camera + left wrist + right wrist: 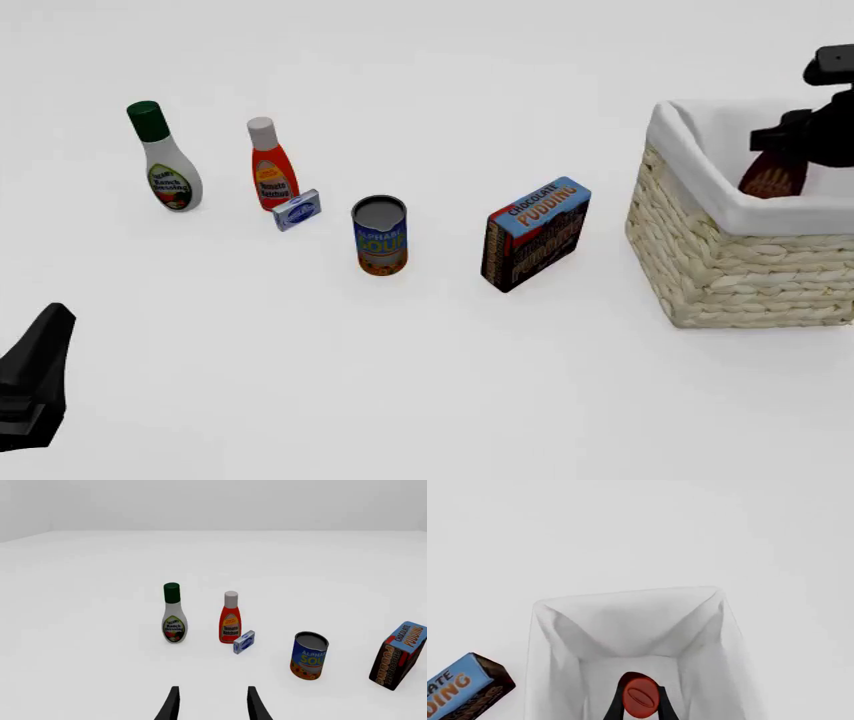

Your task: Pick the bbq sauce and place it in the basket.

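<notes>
The bbq sauce (774,178) hangs inside the basket (747,270), below the white cloth rim, with my right gripper (790,148) shut on it from above. In the right wrist view its red cap (640,700) sits between the two black fingers, over the basket's white lining (627,620). Only the bottle's dark reddish-brown lower part shows in the front view. My left gripper (38,375) rests low at the near left, far from the basket; its fingers (172,706) stand apart with nothing between them.
A ranch bottle with a green cap (167,165), a ketchup bottle with a white cap (271,168) and a small blue box (296,210) stand at the far left. A soup can (380,235) and a chocolate pudding box (537,232) stand mid-table, left of the basket.
</notes>
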Robot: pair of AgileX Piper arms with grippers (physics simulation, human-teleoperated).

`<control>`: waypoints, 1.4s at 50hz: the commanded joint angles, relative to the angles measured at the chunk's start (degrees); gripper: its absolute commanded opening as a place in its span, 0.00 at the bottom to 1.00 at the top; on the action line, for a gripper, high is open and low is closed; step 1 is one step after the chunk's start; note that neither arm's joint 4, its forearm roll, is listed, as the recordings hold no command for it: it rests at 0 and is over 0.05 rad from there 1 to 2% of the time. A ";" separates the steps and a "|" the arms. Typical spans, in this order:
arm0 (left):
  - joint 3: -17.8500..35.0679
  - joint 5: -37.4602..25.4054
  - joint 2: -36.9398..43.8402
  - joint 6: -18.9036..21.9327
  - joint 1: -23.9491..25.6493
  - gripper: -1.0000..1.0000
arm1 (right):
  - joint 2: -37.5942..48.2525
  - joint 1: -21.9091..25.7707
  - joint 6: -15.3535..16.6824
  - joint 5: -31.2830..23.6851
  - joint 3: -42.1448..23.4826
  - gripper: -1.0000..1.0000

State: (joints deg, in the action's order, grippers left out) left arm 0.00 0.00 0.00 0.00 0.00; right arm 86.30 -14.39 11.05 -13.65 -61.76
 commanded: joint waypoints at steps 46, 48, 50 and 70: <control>0.00 0.00 0.00 0.00 0.00 1.00 | 3.69 1.06 -0.96 1.70 -1.02 1.00; 0.00 0.00 0.00 0.00 0.00 1.00 | 3.62 1.09 -0.90 1.58 -1.13 1.00; 0.00 0.00 0.00 0.00 0.00 1.00 | 3.59 1.09 -0.92 1.44 -1.33 1.00; 0.00 0.00 0.00 0.00 0.00 1.00 | -0.52 2.17 -0.65 -2.12 -3.60 1.00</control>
State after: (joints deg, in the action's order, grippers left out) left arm 0.00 0.00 0.00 0.00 0.00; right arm 87.71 -12.63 10.15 -13.92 -63.97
